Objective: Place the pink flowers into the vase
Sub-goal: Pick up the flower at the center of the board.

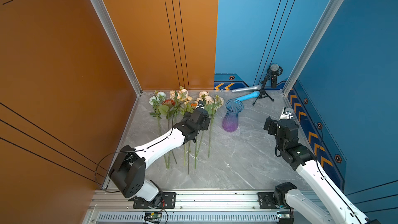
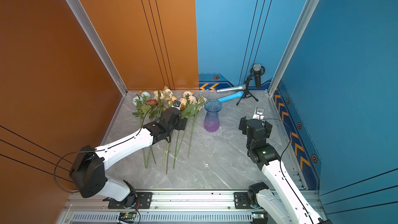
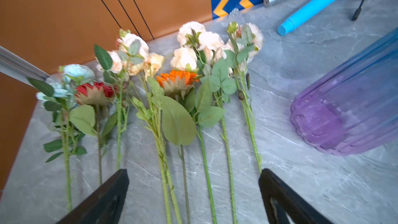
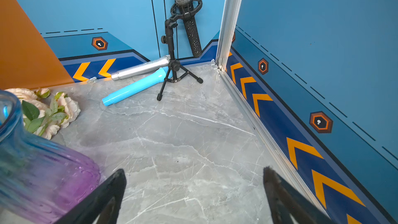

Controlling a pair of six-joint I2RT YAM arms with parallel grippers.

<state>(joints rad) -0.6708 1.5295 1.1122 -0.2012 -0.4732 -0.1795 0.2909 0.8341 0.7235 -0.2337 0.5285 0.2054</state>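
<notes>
The pink flowers (image 1: 204, 95) lie flat on the gray table (image 1: 237, 164), up near 11 o'clock, with their blooms pointing to 12. The vase (image 1: 232, 116) stands upright just beside them, at their 3 o'clock. The left gripper (image 3: 193, 171) hangs over the stems, spread wide and holding nothing. The right gripper (image 4: 194, 169) is spread wide too, over the table at the vase's 3 o'clock.

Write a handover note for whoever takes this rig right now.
Left gripper: open, empty, over the stems.
Right gripper: open, empty, over bare table beside the vase.
Pink flowers: all flat on the table, in a row with orange flowers and a white-blue one.
Vase: upright, empty, to the right of the row.
Done: nothing yet.
Left: pick each pink stem, put it in the vase.
</notes>
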